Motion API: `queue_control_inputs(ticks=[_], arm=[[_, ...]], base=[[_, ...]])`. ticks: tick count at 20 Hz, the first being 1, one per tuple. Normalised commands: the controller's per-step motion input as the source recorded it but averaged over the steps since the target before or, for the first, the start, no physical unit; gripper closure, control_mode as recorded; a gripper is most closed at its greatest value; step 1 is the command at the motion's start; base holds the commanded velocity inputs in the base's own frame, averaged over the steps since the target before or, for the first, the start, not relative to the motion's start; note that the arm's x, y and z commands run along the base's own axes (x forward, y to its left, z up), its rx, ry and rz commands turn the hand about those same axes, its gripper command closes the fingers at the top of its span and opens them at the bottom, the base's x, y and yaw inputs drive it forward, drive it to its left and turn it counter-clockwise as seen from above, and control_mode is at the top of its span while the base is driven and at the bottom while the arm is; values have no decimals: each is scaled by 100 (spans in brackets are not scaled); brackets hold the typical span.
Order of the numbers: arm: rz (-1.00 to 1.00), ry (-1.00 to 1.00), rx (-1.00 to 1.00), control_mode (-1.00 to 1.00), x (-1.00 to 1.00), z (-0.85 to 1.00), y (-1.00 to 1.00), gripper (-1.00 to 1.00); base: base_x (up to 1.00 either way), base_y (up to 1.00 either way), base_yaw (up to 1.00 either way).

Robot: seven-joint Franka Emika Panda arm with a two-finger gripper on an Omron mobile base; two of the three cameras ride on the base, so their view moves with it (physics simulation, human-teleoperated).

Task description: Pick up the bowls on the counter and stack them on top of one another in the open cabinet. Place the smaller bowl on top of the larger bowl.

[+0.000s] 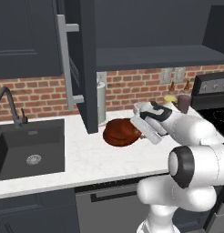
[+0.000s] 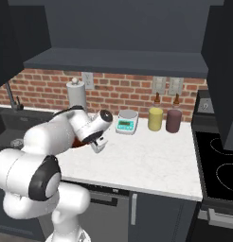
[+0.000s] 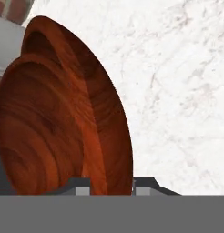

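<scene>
On the counter (image 1: 86,159) just right of the open cabinet (image 1: 89,68) door, the bowls (image 1: 120,132) are seen already nested but not yet shelved, the gripper (image 3: 111,185) fingers narrowed around one bowl's rim (image 3: 116,150), a secure hold unconfirmed.

The left base view looks forward and down from behind the arm's left; the right base view does likewise from its right; both share the counter (image 1: 86,159) and brick wall (image 2: 123,92); the hand view sits very close above the bowls (image 3: 63,123).
</scene>
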Motion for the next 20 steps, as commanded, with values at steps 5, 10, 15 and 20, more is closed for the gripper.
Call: queue_control_inputs(ticks=[5,10,15,20], arm=[[-13,-27,10,-100,-100,99,-71,100],[-10,-27,15,-100,-93,100,-38,100],[-5,-23,13,-100,-86,100,-24,100],[-4,-19,14,-100,-66,100,-22,100]], base=[[0,0,0],[0,0,0],[0,0,0],[0,0,0]])
